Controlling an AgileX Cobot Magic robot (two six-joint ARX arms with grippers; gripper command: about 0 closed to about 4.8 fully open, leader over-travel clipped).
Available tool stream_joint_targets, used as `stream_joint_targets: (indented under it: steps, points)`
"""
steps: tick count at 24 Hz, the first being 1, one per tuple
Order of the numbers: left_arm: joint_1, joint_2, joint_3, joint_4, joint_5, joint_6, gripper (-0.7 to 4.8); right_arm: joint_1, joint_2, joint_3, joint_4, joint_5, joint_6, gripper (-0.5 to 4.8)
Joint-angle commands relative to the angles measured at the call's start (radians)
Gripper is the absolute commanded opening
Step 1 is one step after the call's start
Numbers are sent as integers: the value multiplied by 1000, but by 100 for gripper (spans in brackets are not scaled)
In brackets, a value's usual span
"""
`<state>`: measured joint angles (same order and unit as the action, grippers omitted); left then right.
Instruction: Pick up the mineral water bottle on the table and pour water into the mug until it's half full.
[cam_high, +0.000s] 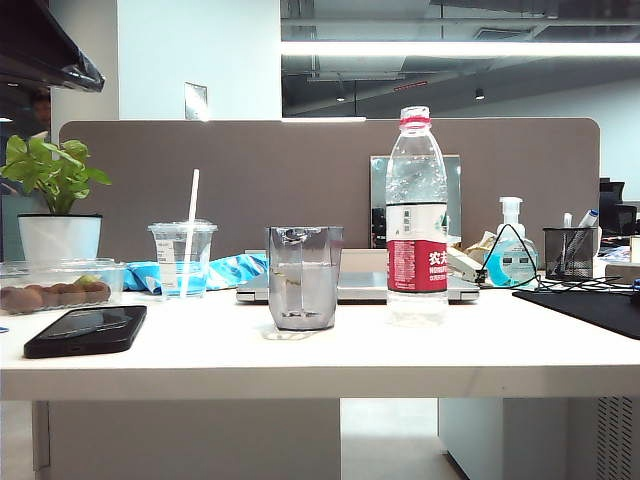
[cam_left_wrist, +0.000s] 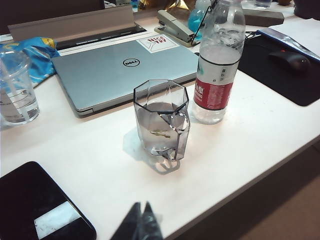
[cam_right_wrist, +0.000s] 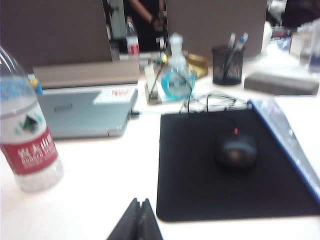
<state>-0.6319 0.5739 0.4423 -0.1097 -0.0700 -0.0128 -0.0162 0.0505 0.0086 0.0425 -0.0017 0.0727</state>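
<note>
Bottle (cam_right_wrist: 27, 135) stands upright on the desk (cam_right_wrist: 100, 175), beside the closed, empty right end effector (cam_right_wrist: 137, 220), the nearer; left end effector (cam_left_wrist: 140, 222), also closed, faces the mug (cam_left_wrist: 161, 120)

A closed silver laptop (cam_left_wrist: 115, 75) lies flat at the back of the desk, with a grey stapler (cam_left_wrist: 175, 27) just beyond its far corner. A clear plastic cup (cam_high: 182, 258) with a white straw (cam_high: 189, 230) stands near a crumpled blue-and-white wrapper (cam_high: 225, 271). A black phone (cam_high: 86, 330) lies face up by the front edge. Behind it sits a clear box of brown fruit (cam_high: 55, 285) and a green plant in a white pot (cam_high: 58, 205). On the other side, a blue pump bottle (cam_right_wrist: 176, 75) stands beside a black mesh pen holder (cam_right_wrist: 227, 64). A dark mouse (cam_right_wrist: 236, 150) rests on a black mouse pad (cam_right_wrist: 225, 170).
</note>
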Motion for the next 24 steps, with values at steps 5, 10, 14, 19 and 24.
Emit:
stream_joint_targets:
  steps: [5,10,14,19,24]
  points:
    - [-1,-1,2,10,3,1,-4,0,2,-8,-46,-1,5,-1]
    - [-1,-2,2,10,3,1,-4,0,2,-8,-46,-1,5,-1]
    - [0,-3,2,8,3,1,-4,0,2,-8,-46,-1,5,-1]
    - [154,-92,-5,-33,6,22,-4,0,2,-8,-46,-1,5,-1]
    - [416,-278,-113,-15,31,-56,-4,0,2,-8,-46,-1,5,-1]
